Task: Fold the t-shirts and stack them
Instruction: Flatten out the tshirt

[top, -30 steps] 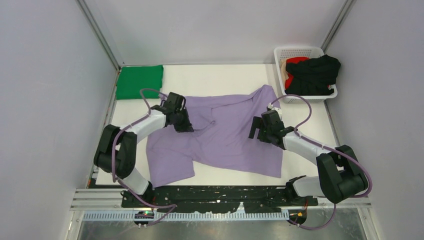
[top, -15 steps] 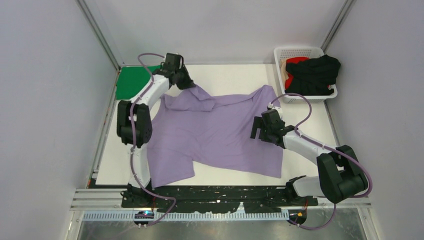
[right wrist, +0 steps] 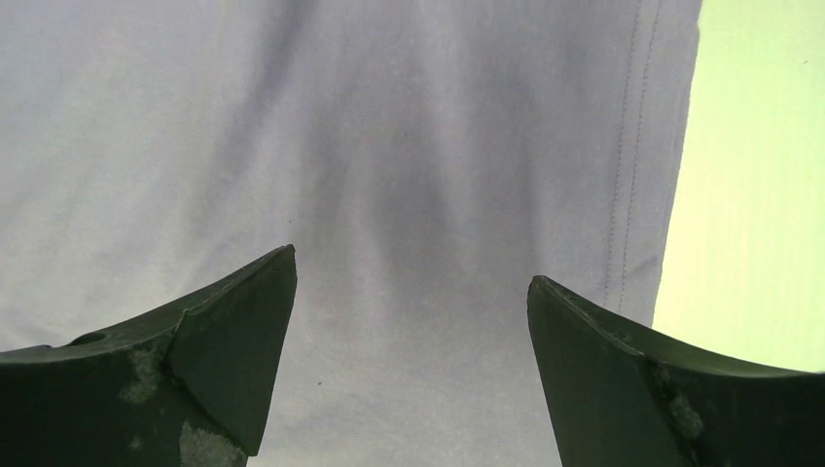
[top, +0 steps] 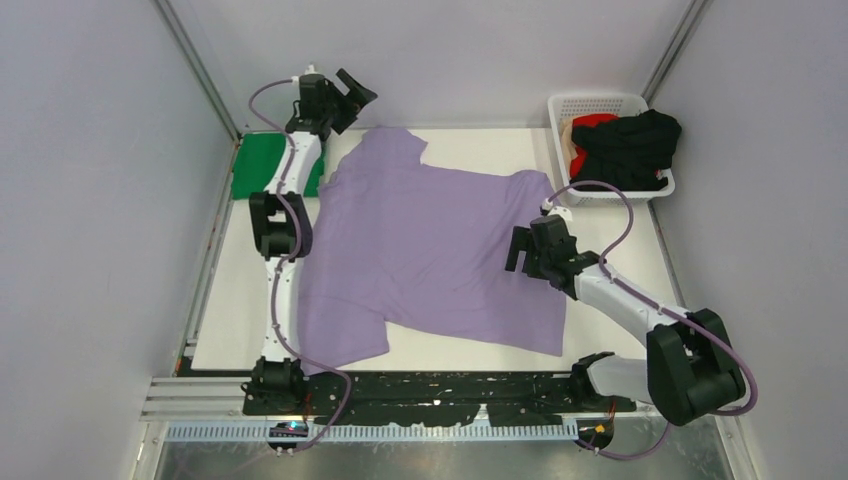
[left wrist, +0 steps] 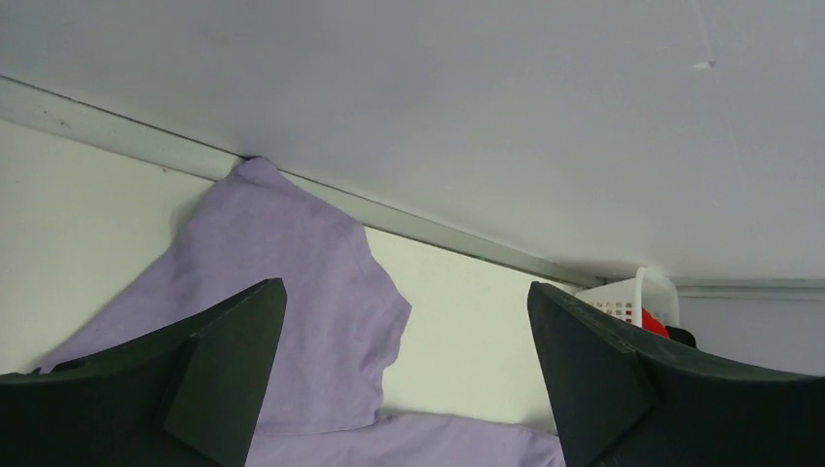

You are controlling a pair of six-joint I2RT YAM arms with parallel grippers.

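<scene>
A lavender-purple t-shirt (top: pixel 430 250) lies spread flat across the white table, one sleeve (left wrist: pixel 292 263) reaching the back wall. My left gripper (top: pixel 352 90) hangs open above the table's back left corner, just past that sleeve, with nothing in it. My right gripper (top: pixel 522 252) stands open over the shirt's right side, near its stitched edge (right wrist: pixel 627 156), holding nothing. A folded bright green t-shirt (top: pixel 262 168) lies at the back left, partly behind the left arm. Black (top: pixel 630 148) and red (top: pixel 592 121) t-shirts sit bunched in the basket.
The white perforated basket (top: pixel 600 103) stands at the back right corner, also seen in the left wrist view as a basket rim (left wrist: pixel 632 297). Grey walls close in the back and both sides. Bare white table (top: pixel 470 150) shows between the shirt's back edge and the wall.
My left gripper carried the shirt's upper left part from the middle to the back left, let go and opened; the shirt now lies spread out. The right arm barely moved.
</scene>
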